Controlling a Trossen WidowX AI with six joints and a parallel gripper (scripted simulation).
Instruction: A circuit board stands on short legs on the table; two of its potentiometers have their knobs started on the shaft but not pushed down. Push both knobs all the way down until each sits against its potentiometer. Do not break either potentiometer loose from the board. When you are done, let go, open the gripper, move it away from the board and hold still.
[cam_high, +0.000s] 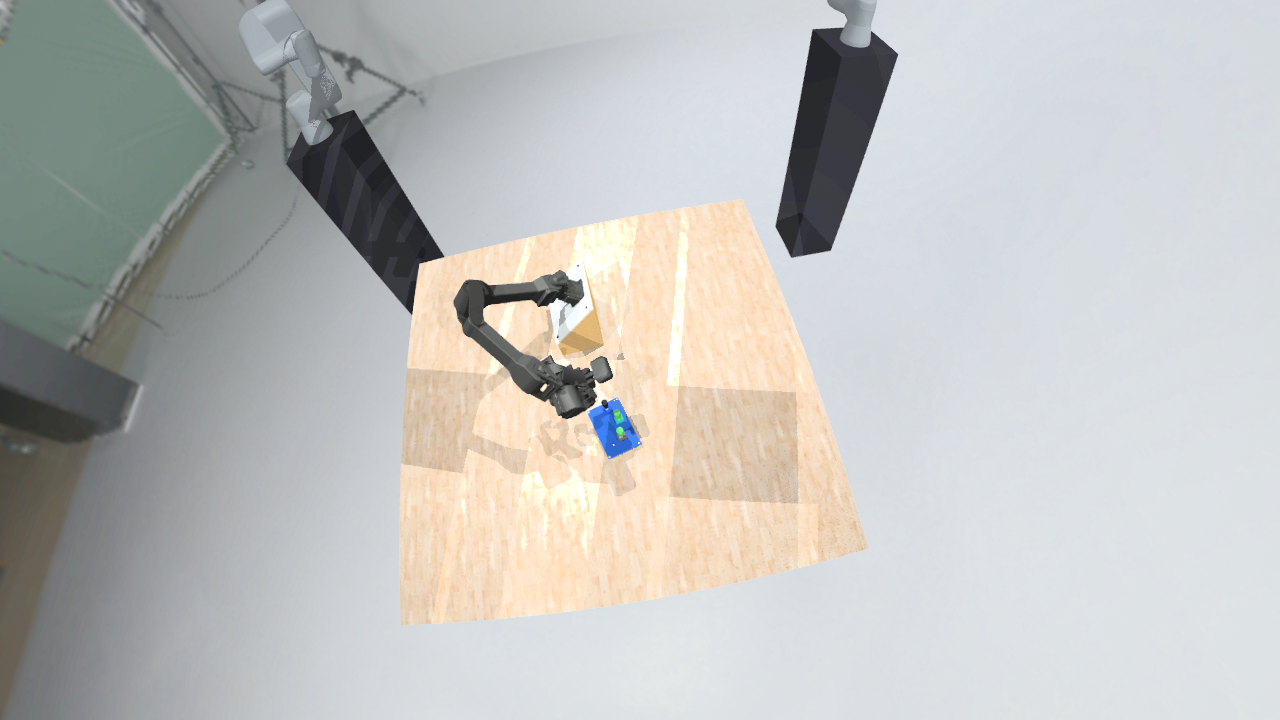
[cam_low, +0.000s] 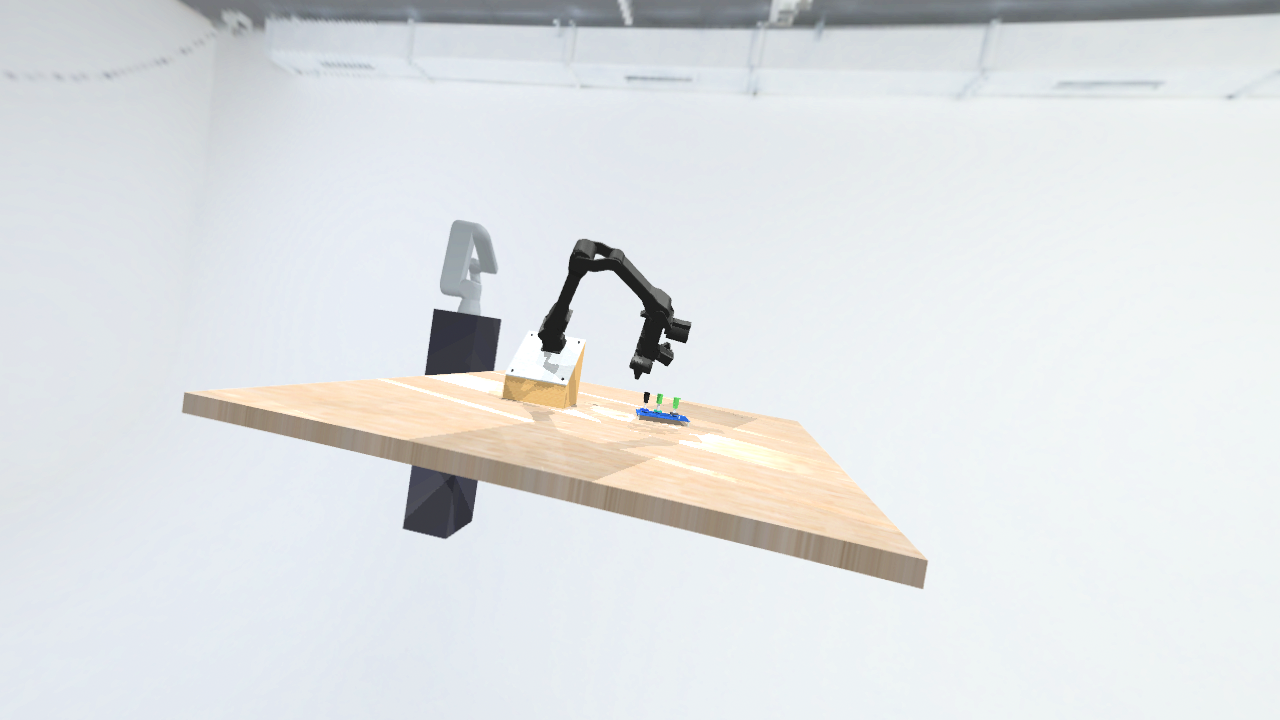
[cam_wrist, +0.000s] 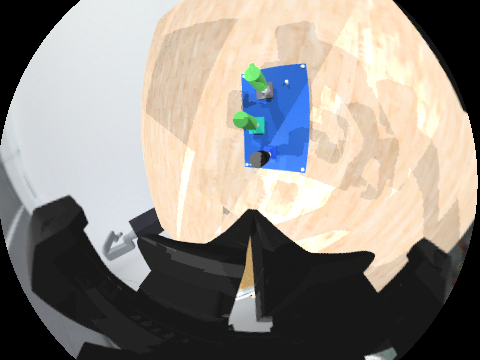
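A blue circuit board (cam_high: 613, 447) (cam_low: 666, 416) (cam_wrist: 294, 134) stands on the wooden table (cam_high: 537, 546) (cam_low: 733, 492) (cam_wrist: 380, 60). Along one edge it carries two green knobs (cam_wrist: 252, 75) (cam_wrist: 242, 119), which stick up tall, and a black knob (cam_wrist: 259, 158) at the end nearest me. In the exterior view the black knob (cam_low: 646, 395) and the green knobs (cam_low: 659, 398) (cam_low: 676, 395) stand in a row. My gripper (cam_low: 634, 368) (cam_wrist: 251, 214) (cam_high: 574, 407) is shut and empty. It points down and hangs above the table, just short of the board's black-knob end.
The arm's base sits on a wooden wedge with a white plate (cam_high: 581, 335) (cam_low: 537, 389) behind the board. Two dark pillars (cam_high: 366, 210) (cam_high: 832, 134) stand off the table's far edge, each carrying a grey robot.
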